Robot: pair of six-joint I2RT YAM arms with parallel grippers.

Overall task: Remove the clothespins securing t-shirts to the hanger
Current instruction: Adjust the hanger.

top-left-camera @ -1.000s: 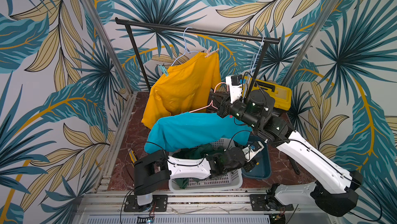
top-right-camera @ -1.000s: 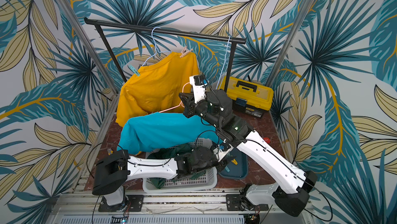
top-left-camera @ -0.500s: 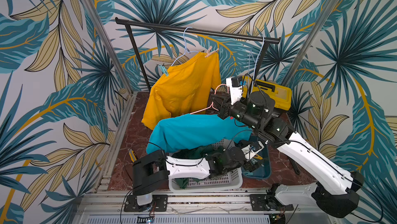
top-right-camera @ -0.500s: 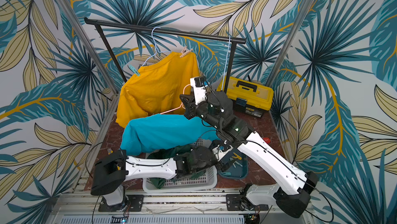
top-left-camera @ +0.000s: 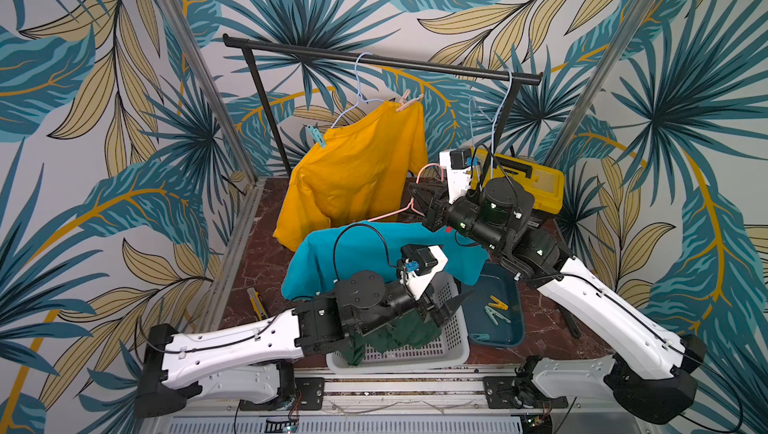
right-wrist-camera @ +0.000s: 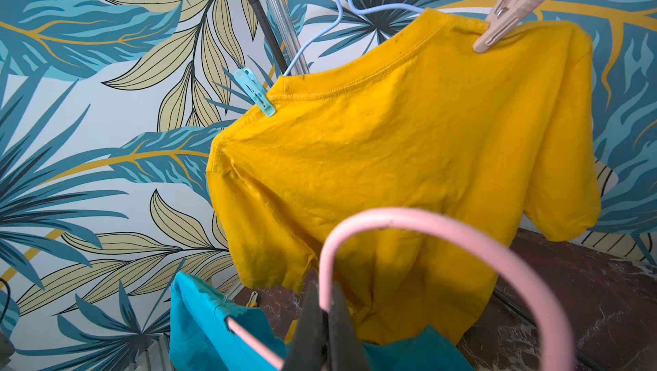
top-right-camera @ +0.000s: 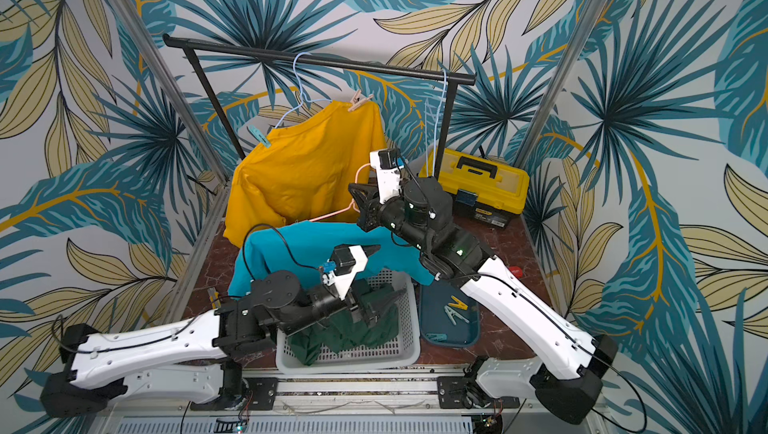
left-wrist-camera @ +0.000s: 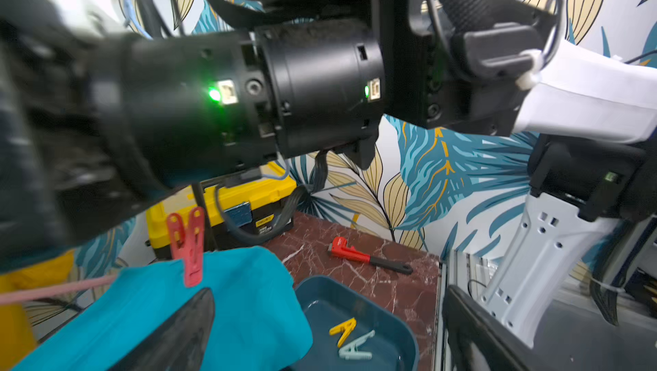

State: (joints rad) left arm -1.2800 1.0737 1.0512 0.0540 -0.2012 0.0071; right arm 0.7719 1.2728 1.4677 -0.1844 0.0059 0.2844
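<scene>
My right gripper (top-left-camera: 415,192) (right-wrist-camera: 325,316) is shut on the pink hanger (top-left-camera: 390,214) (right-wrist-camera: 444,223), which carries the turquoise t-shirt (top-left-camera: 332,257) off the rail. A red clothespin (left-wrist-camera: 186,244) pins that shirt to the hanger. Behind it, the yellow t-shirt (top-left-camera: 353,174) hangs on a blue hanger, held by a teal clothespin (top-left-camera: 316,136) (right-wrist-camera: 254,92) and a tan one (top-left-camera: 409,101) (right-wrist-camera: 505,20). Over the basket's right end, my left gripper (top-left-camera: 455,307) (left-wrist-camera: 329,292) stands wide open and empty. The dark green t-shirt (top-left-camera: 395,336) lies in the basket.
A dark blue tray (top-left-camera: 513,286) right of the white basket (top-left-camera: 415,355) holds yellow (left-wrist-camera: 343,330), mint (left-wrist-camera: 355,349) and teal clothespins. A yellow toolbox (top-left-camera: 536,186) and a red wrench (left-wrist-camera: 352,253) sit at the back right. An empty blue hanger (top-left-camera: 494,120) hangs on the black rail (top-left-camera: 374,59).
My left gripper's jaws have spread from half open to fully open and drawn back a little from the tray. The right arm and the pink hanger have barely shifted.
</scene>
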